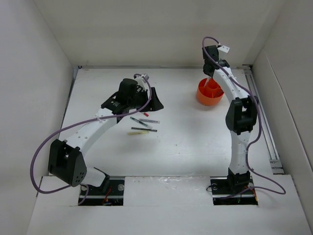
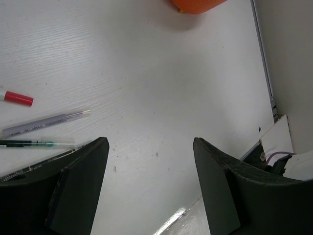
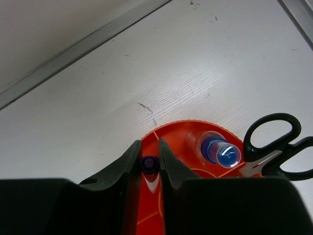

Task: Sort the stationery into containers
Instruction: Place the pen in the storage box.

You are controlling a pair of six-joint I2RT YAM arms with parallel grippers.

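within one orange cup (image 3: pixel 172 141) are scissors (image 3: pixel 274 117), one tube (image 3: pixel 221 152), one pen (image 3: pixel 149 164).

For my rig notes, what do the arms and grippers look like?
The left arm and right arm have white links, black joint housings and a looping purple cable each. The left gripper and right gripper have matte black, wedge-shaped fingers. No markings visible.
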